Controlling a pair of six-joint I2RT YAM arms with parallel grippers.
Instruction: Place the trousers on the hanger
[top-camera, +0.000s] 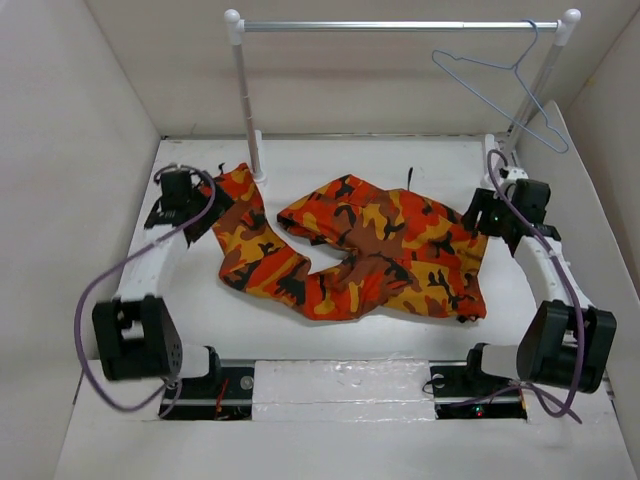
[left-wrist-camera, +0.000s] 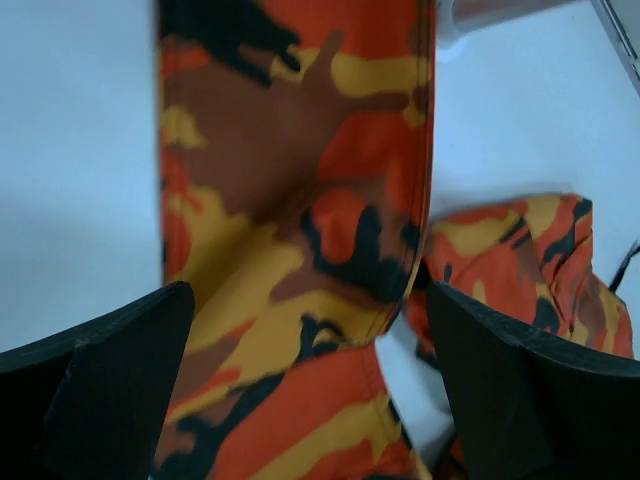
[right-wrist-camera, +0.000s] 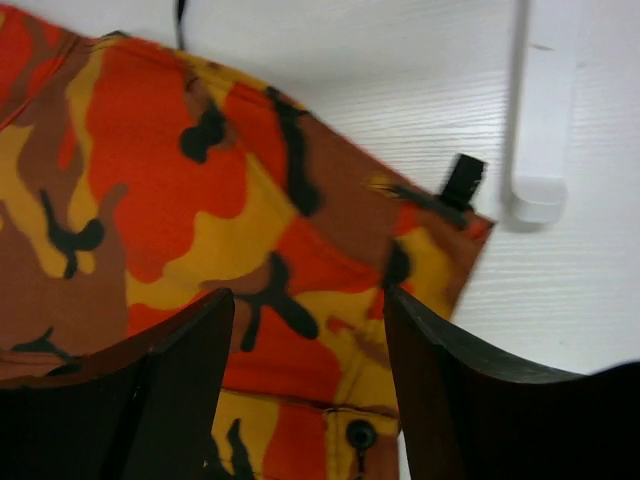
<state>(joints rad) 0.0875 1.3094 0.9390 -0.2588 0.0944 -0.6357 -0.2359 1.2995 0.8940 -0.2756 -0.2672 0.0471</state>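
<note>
Top external first: the trousers (top-camera: 370, 255) were lying crumpled on the white table (top-camera: 330, 335), waist end over to the right and one leg trailing off to the left. The hanger (top-camera: 500, 85) was nowhere near them, hooked on the silver rail (top-camera: 400, 26) at the far right, hanging tilted. My left gripper (top-camera: 205, 212) was down at the leg end and my right gripper (top-camera: 480, 218) was at the waist end, so I'd call this the pick-up step, with nothing lifted yet. Left wrist cam: jaws were spread wide, and the camo leg ran flat on the table under and between them, not pinched as far as I could see. Right wrist cam: jaws were parted here too, hovering over the waistband corner. I could make out a black belt loop (right-wrist-camera: 462, 180) and a dark button (right-wrist-camera: 358, 435), and a white post foot (right-wrist-camera: 540, 120) just beyond the cloth. My guess at the next move was that both sides needed to drop a touch and close on cloth, then raise the trousers together and carry them over to the hanger's bottom bar, which looked fiddly given how thin that wire was. As for brands or labels, I couldn't read any writing in any view.
</note>
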